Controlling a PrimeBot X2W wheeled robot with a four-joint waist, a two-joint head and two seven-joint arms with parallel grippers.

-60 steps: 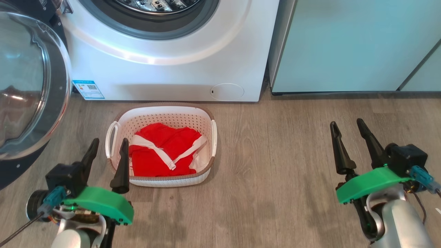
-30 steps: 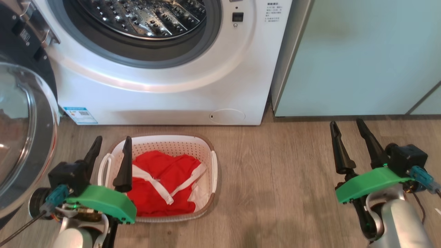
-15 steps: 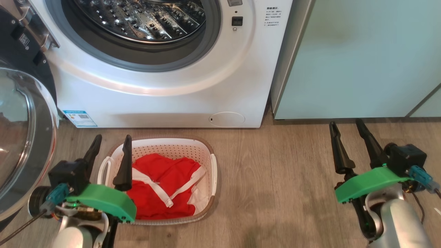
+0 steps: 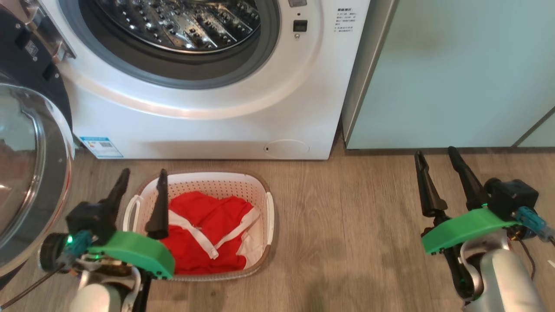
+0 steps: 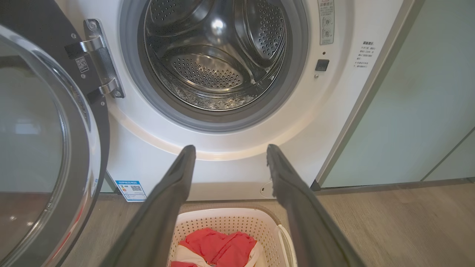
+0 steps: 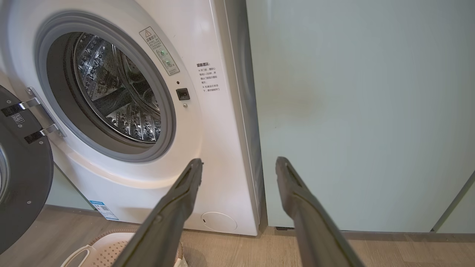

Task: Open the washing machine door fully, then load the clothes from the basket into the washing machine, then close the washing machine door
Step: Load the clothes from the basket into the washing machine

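Note:
The white washing machine [image 4: 208, 125] stands ahead with its steel drum [image 5: 215, 55] exposed. Its door [image 4: 30, 173], black-rimmed with a domed window, is swung wide open to the left. On the floor before it sits the cream perforated basket [image 4: 217, 184], holding the clothes [image 4: 204, 234]: red fabric with white bands and a bit of white cloth at the right. My left gripper [image 4: 143, 173] is open over the basket's left edge, holding nothing. Far to the right my right gripper [image 4: 433, 151] is open above bare floor, facing the cabinet [image 6: 352, 111].
Pale mint-green cabinets [image 4: 455, 73] stand right of the washer. Wood-look floor [image 4: 347, 225] stretches between the basket and my right arm. The open door's hinge [image 5: 100, 55] sits at the washer's left.
I drove closer over the earlier frames, so the basket and washer slid down the picture. My left gripper has edged slightly right. The right gripper has barely moved.

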